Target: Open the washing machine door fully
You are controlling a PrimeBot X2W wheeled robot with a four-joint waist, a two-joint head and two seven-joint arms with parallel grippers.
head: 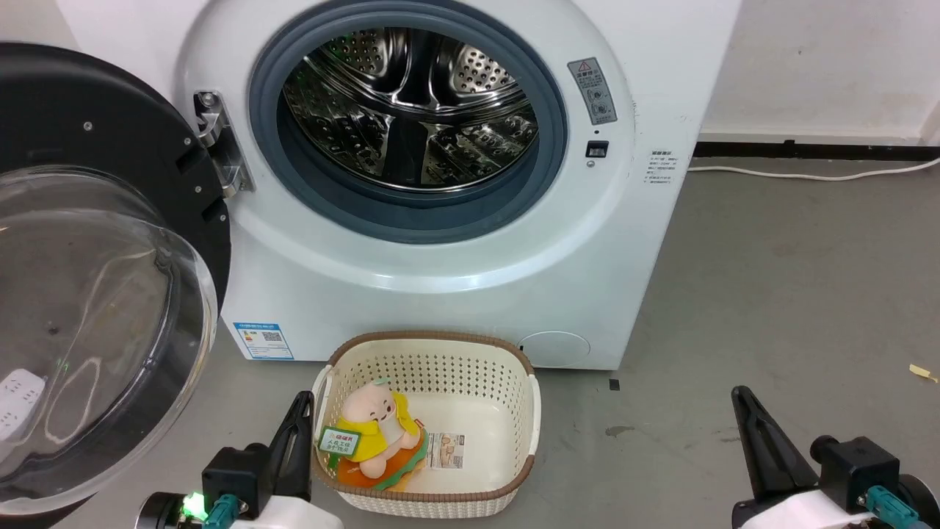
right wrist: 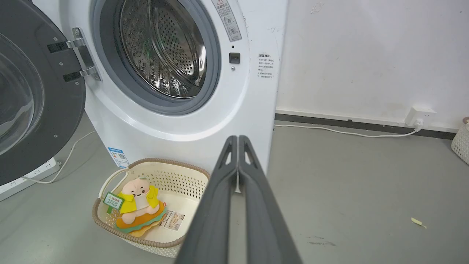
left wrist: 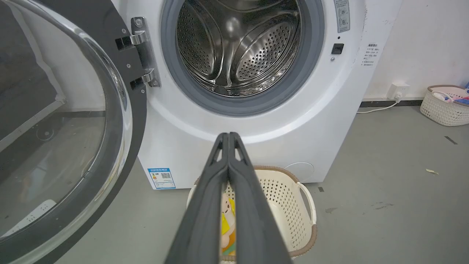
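The white washing machine (head: 455,279) fills the upper middle of the head view, its steel drum (head: 411,110) exposed inside the grey rubber ring. The washing machine door (head: 88,294), a black disc with a bulging clear glass bowl, hangs swung out to the left on its metal hinge (head: 220,143). It also appears as the washing machine door (left wrist: 62,121) and the washing machine door (right wrist: 33,91) in the wrist views. My left gripper (head: 299,400) is shut and empty at the lower left, beside the basket. My right gripper (head: 738,393) is shut and empty at the lower right, over bare floor.
A cream perforated basket (head: 507,367) with a plush toy (head: 378,433) stands on the grey floor before the machine. A white cable (head: 808,173) runs along the wall at right. A power strip (right wrist: 25,179) lies under the door. Another basket (left wrist: 445,104) sits far right.
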